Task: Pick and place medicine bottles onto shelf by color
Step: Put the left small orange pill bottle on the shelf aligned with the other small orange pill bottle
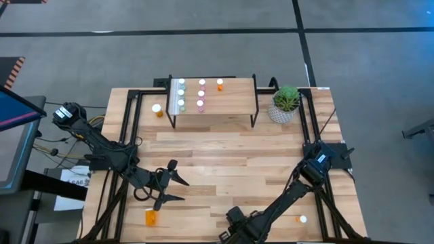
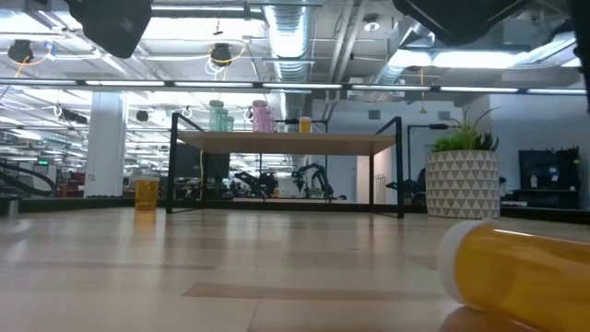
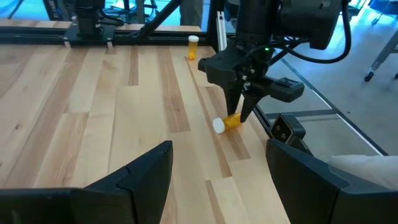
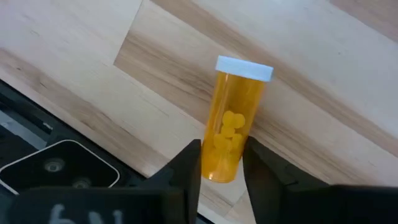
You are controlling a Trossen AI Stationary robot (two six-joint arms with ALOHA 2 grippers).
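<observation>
An orange white-capped bottle lies on its side near the table's near edge. It also shows in the left wrist view and the low view. My right gripper stands over it, shut on its bottom end. In the high view the right gripper hides the bottle. My left gripper is open and empty over the table's near left. The shelf stands at the far side and carries green, pink and orange bottles. My right gripper pinches the orange bottle's body near its bottom end between its two fingers. The fingers come from above, pointing down, and lie across the bottle. The bottle lies on its side on the table, with its cap end away from the fingers.
One orange bottle lies on its side near the near left corner, another stands left of the shelf, and a third at the near right. A potted plant stands right of the shelf. Bare wood lies in the table's middle.
</observation>
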